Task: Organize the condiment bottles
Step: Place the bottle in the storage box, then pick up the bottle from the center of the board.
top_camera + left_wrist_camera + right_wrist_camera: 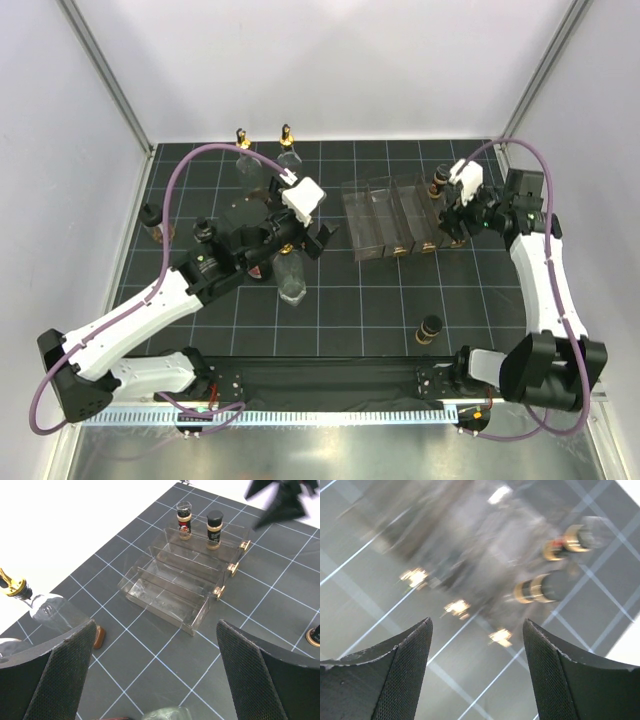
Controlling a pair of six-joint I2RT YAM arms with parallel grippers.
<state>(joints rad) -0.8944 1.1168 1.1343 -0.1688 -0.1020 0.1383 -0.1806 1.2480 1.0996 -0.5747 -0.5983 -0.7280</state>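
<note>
Right claw [477, 627], poised over the clear divided rack [372, 222], has its fingers apart with nothing between them; its wrist view is blurred, so finer detail cannot be read. A red-labelled small bottle [184, 521] and a black-capped small bottle [214, 527] stand upright side by side at the far end of the rack compartment nearest the right arm [540, 270]. Left claw [155, 627] is spread wide and empty over mid-table, just beside a tall clear bottle [292, 275]. The relation likely to govern the coming move is this: a loose small dark bottle [430, 328] sits on the gridded table [360, 310] outside the rack. It lies toward the near edge from the right claw and well apart from the left claw. It appears upright, long axis vertical, so a grasp around its body looks suitable, and the right arm is the nearer. Also outside the rack are two gold-topped bottles [243, 150] at the back and a far-left dark bottle [152, 222].
</note>
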